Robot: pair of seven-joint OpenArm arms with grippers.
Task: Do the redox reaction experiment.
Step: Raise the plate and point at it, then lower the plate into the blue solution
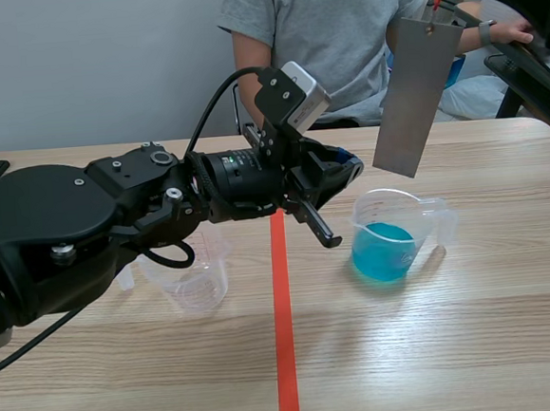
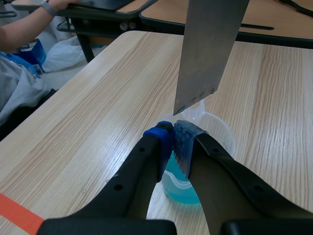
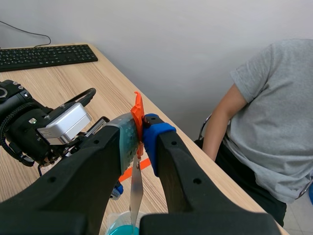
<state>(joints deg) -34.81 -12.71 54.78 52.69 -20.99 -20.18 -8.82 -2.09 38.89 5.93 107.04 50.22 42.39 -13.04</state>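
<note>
The sheet [image 1: 414, 95] hangs under your right gripper [image 3: 139, 129], whose fingers are clamped on the orange tab [image 3: 138, 110] at its top edge. Its lower edge sits above the beaker [image 1: 427, 220], and from the scene view it looks not yet in the blue liquid [image 1: 384, 254]. The step in hand looks like the dip. Lower straight down and slowly, so the bottom edge goes inside the rim rather than catching on it. The sheet hangs tilted, so watch its lowest corner first. The tab is a small hold and the sheet can probably swing, so avoid sudden stops. Your left gripper [image 2: 173, 134] is closed on nothing that you can see, its tips just over the beaker's near rim with the sheet right ahead of them. If the beaker looks likely to tip or slide, steady it from there; otherwise give the sheet room.
</note>
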